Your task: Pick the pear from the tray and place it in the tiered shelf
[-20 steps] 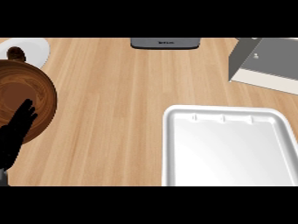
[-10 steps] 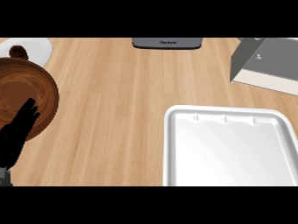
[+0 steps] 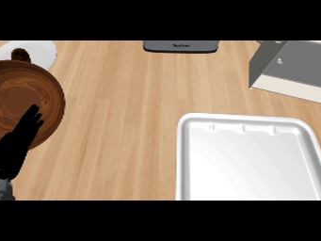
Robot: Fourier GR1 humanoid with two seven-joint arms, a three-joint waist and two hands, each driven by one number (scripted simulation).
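The white tray [image 3: 190,160] lies at the lower right of the wooden counter, and no pear shows on it or anywhere else in the head view. A grey and white tiered shelf [image 3: 296,70] stands at the upper right, cut by the edge. My left hand [image 3: 10,146] rests open at the lower left, fingers straight and pointing up over the rim of a brown bowl. The right hand does not show.
A large brown wooden bowl [image 3: 17,101] sits at the left. Behind it a white plate [image 3: 41,49] carries a small brown item. A dark grey device [image 3: 180,46] lies at the counter's far edge. Bare wood [image 3: 135,103] spans the middle.
The left hand has stayed in place at the bowl's rim. Nothing has moved.
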